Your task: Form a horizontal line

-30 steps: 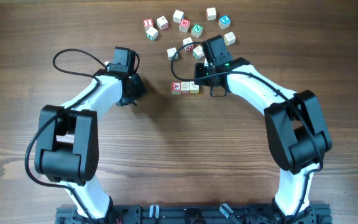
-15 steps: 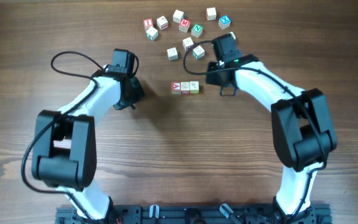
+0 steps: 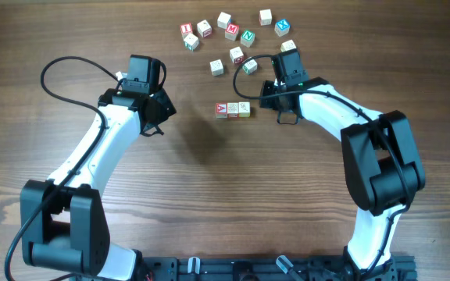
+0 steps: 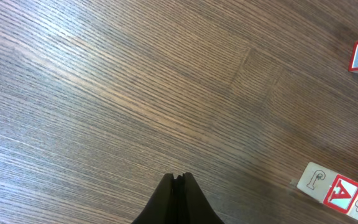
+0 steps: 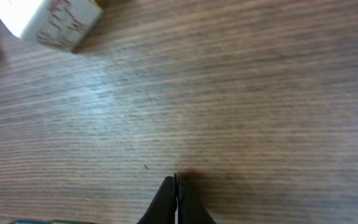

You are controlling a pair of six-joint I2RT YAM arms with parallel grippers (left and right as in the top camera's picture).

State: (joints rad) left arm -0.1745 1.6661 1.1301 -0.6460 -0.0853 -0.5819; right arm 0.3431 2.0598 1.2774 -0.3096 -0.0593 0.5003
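Three-cube horizontal line (image 3: 233, 110) between left jaws and right jaws, touching neither.

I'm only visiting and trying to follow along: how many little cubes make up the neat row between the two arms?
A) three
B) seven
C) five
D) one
A: from overhead, the row shows three cubes touching side by side, with the red-A cube at one end.
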